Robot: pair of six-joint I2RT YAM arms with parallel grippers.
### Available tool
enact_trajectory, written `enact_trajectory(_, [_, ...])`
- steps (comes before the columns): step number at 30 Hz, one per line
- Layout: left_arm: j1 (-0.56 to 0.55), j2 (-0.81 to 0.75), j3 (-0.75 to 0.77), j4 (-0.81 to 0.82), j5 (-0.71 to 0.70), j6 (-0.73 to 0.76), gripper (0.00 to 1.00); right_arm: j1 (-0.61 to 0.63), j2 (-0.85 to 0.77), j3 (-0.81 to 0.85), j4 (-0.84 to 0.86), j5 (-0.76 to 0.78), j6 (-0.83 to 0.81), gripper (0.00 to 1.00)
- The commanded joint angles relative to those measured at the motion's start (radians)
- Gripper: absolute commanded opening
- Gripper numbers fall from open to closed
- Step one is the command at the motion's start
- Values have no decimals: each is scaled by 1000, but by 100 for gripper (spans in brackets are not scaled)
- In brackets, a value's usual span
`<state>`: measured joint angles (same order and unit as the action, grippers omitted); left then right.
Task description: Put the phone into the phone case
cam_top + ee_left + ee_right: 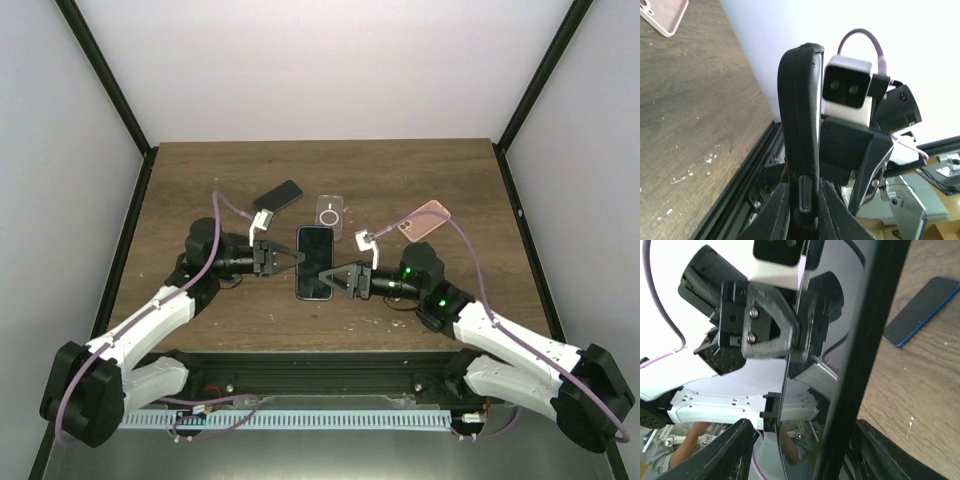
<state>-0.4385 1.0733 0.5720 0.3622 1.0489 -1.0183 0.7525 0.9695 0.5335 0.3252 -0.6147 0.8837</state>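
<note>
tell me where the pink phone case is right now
In the top view the pink phone case lies flat on the right side of the table, just right of the clear case with the ring on it.

Wooden table (200,170): dark phone (278,196), clear case (330,211), pink case (424,221).

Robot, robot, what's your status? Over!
Left gripper shut on black-rimmed dark phone. Right gripper open around opposite edge. Clear plastic case, pink case, blue-edged spare phone lying apart behind.
</note>
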Motion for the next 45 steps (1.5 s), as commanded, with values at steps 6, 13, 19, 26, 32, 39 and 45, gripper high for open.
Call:
enact_trajectory(6, [0,60,26,191,-89,-16,0,4,-33,-69,68,-43,81,48])
enact_trajectory(13, [0,71,24,146,-135,67,0,3,-14,-72,36,-18,128,33])
enact_trajectory(19, [0,43,27,25,-195,194,0,4,-2,-82,16,8,168,7])
enact_trajectory(26, [-1,22,43,-73,-209,255,2,4,24,-87,49,6,156,1])
enact_trajectory(32, [1,25,75,-86,-148,190,31,4,-7,-55,26,-41,1,1])
enact_trajectory(39, [41,-17,98,-94,-159,167,33,4,-28,-42,-26,-97,-68,1])
enact_trajectory(45, [50,-12,106,-119,-151,209,33,4,-22,-50,-5,-124,-64,1])
